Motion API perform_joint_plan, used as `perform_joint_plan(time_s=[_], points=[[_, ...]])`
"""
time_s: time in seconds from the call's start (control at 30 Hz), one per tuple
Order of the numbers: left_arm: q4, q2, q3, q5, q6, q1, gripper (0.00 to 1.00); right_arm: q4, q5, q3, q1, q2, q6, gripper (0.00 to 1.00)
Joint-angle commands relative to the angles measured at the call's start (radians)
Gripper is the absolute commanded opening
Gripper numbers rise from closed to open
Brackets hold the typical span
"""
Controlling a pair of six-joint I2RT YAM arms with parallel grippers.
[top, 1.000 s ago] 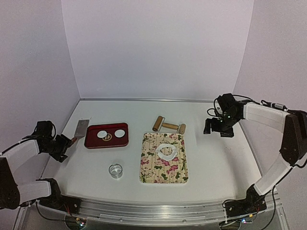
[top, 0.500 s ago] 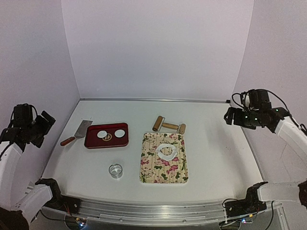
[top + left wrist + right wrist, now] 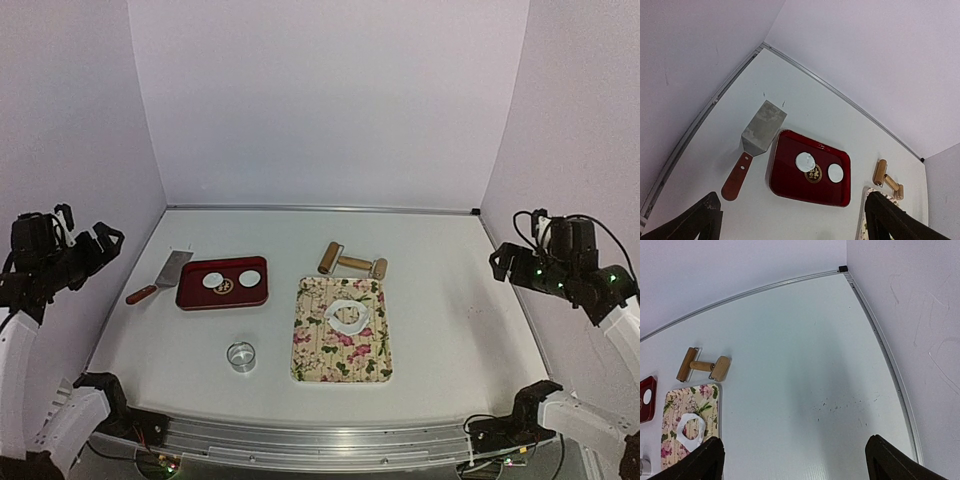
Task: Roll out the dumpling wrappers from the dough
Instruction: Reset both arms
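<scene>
Two dumpling wrappers (image 3: 213,281) (image 3: 249,278) lie as small white discs in the red tray (image 3: 222,299); the left wrist view shows the same wrappers (image 3: 805,161) (image 3: 835,173). The dough (image 3: 345,328), a flat white piece with a round hole, rests on the floral tray (image 3: 340,350) and also shows in the right wrist view (image 3: 690,416). My left gripper (image 3: 95,240) (image 3: 792,200) hangs open, high over the table's left edge. High at the right edge, my right gripper (image 3: 505,258) (image 3: 794,440) stands open too. Neither holds anything.
A wooden-handled metal spatula (image 3: 160,276) lies left of the red tray. A wooden roller (image 3: 352,262) sits behind the floral tray. The metal ring cutter (image 3: 240,356) stands in front of the red tray. Walls close in on the left, back and right.
Both arms have risen and drawn back to the table's sides. The left gripper opened wide and moved up, away from the spatula's handle.
</scene>
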Motion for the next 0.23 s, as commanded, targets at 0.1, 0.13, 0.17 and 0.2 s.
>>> perform_joint_plan(time_s=[0.1,0.13,0.17,0.2], points=[[-0.002,-0.06,-0.034,0.057,0.044,0.005,1.0,-0.021,0.061,0.025,-0.002,0.013,-0.026,0.98],[-0.003,-0.065,-0.036,0.056,0.044,0.003,1.0,-0.022,0.059,0.029,-0.002,0.015,-0.033,0.98],[-0.005,-0.069,-0.035,0.054,0.044,0.004,1.0,-0.022,0.06,0.032,-0.002,0.015,-0.033,0.98],[-0.009,-0.073,-0.034,0.05,0.043,0.004,1.0,-0.024,0.061,0.037,-0.002,0.017,-0.032,0.98]])
